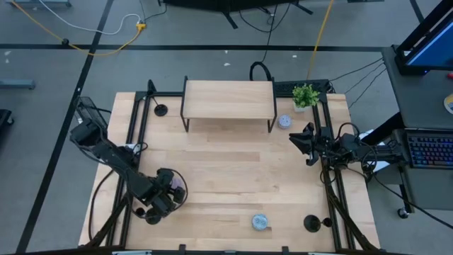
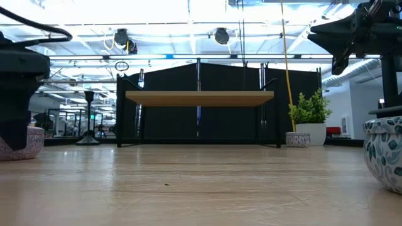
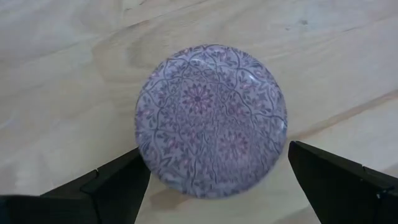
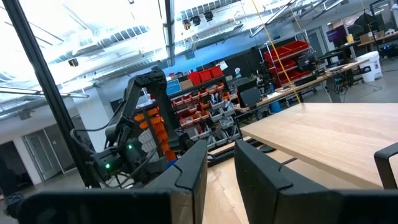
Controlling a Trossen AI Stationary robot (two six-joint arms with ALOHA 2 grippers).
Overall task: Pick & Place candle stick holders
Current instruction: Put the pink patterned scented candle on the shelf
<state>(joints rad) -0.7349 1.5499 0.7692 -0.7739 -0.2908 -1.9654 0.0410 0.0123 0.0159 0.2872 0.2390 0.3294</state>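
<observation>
Two black candle stick holders show in the high view: one [image 1: 161,110] stands on its round base at the far left beside the shelf, one [image 1: 311,224] at the near right. The far one also shows in the low view [image 2: 88,119]. I cannot make out a third. My left gripper [image 1: 168,193] is open near the table's near left, pointing down over a purple-patterned bowl [image 3: 211,118]; its fingers stand on either side of the bowl, and I cannot tell whether they touch it. My right gripper [image 1: 306,144] hangs in the air at the right, empty, with a narrow gap between its fingers.
A wooden shelf on black legs [image 1: 228,99] stands at the far middle. A potted plant [image 1: 306,95] and a small patterned bowl [image 1: 284,122] stand at the far right. Another patterned bowl [image 1: 260,222] sits near the front edge. Black rails [image 1: 333,191] run along both sides.
</observation>
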